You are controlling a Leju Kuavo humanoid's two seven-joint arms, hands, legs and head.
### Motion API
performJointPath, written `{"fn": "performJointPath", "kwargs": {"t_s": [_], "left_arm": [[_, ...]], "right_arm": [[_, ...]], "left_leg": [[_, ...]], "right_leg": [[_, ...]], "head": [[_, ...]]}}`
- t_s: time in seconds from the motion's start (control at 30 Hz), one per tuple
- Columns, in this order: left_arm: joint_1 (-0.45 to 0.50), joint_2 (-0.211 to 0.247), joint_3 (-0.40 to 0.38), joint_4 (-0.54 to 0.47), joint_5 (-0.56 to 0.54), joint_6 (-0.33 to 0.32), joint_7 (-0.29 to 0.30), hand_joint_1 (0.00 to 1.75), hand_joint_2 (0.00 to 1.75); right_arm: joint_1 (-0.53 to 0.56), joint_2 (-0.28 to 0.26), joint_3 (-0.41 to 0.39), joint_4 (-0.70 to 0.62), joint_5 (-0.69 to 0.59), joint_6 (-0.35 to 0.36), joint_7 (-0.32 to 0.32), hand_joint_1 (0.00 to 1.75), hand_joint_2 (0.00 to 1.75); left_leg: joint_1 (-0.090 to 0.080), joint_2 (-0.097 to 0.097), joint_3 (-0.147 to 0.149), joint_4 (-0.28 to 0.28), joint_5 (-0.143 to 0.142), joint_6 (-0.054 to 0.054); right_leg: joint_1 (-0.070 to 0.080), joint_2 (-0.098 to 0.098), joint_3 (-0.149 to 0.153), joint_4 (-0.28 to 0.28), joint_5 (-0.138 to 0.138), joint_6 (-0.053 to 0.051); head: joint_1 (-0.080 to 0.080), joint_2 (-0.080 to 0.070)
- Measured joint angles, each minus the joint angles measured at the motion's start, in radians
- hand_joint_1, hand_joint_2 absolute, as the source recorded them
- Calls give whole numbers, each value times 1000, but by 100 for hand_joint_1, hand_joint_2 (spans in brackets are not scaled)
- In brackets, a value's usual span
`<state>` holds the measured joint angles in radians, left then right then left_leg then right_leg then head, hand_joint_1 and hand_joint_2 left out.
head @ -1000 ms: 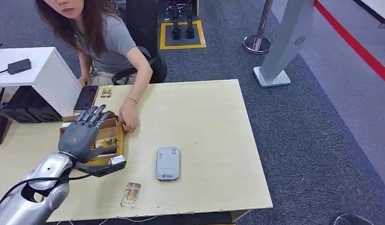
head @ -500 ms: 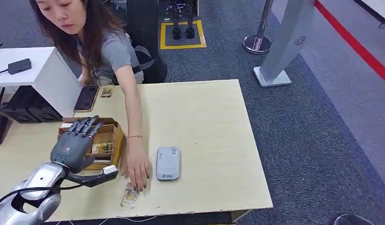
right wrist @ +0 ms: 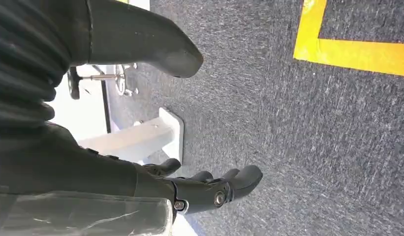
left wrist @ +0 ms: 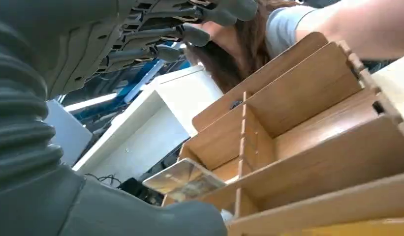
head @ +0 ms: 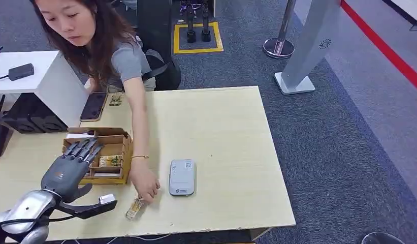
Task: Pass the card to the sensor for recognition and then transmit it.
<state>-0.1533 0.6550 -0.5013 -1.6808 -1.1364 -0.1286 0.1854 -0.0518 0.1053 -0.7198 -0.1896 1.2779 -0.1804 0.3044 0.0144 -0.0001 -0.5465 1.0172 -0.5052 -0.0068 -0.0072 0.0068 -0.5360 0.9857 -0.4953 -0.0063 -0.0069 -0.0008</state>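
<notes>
Card [head: 135, 209]: a small flat rectangle, glossy and seemingly in a clear sleeve, is seen near the front edge of the desk [head: 231, 132]. One end is raised off the surface, being pinched by the person's hand [head: 147, 186]; the long axis runs from the front-left up toward the back-right, the lifted end pointing toward the sensor. Printed detail is too small to be read.

Sensor [head: 182, 177]: a grey, rounded-corner rectangular pad of matte plastic, laid flat just to the right of the person's hand, its long axis running front to back. A small label is carried at its far end.

Wooden organiser [head: 120, 147]: a tan plywood box with slotted dividers and finger-jointed edges (a second card [left wrist: 182, 179] is seen leaning in one compartment in the left wrist view). It stands left of the sensor.

Left hand [head: 69, 166]: dark grey, ribbed at the wrist, held over the near-left corner of the organiser with fingers extended and slightly apart, nothing held.

Right hand [right wrist: 209, 189]: seen hanging above grey carpet with a yellow marking; fingers lightly curled, apart from the thumb, nothing held.

Desk: pale wood-grain laminate, rectangular. A dark phone [head: 93, 106] lies near its back-left edge.
</notes>
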Motion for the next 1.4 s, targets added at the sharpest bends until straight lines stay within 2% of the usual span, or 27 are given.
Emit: {"fn": "performJointPath", "kwargs": {"t_s": [0.3, 0.57, 0.9, 1.4], "left_arm": [[52, 13, 45, -21, -75, 6, 33, 0, 175], [62, -35, 77, -19, -198, 77, 63, 0, 175], [60, -80, 92, 10, -214, 82, 64, 0, 175], [59, -113, 113, 64, -248, 65, 66, 0, 175]], "right_arm": [[0, 4, -12, 0, 18, 0, 0, 0, 175], [-1, 7, -17, 0, 36, 0, 0, 0, 175], [-1, 8, -17, 0, 48, 1, -3, 0, 175], [-1, 8, -18, 0, 55, 1, -1, 0, 175]], "left_leg": [[0, 0, 0, 0, 0, 0], [0, 0, 0, 0, 0, 0], [0, 0, 0, 0, 0, 0], [0, 0, 0, 0, 0, 0]], "right_leg": [[0, 0, 0, 0, 0, 0], [0, 0, 0, 0, 0, 0], [0, 0, 0, 0, 0, 0], [0, 0, 0, 0, 0, 0]], "head": [[0, 0], [0, 0], [0, 0], [0, 0]]}}
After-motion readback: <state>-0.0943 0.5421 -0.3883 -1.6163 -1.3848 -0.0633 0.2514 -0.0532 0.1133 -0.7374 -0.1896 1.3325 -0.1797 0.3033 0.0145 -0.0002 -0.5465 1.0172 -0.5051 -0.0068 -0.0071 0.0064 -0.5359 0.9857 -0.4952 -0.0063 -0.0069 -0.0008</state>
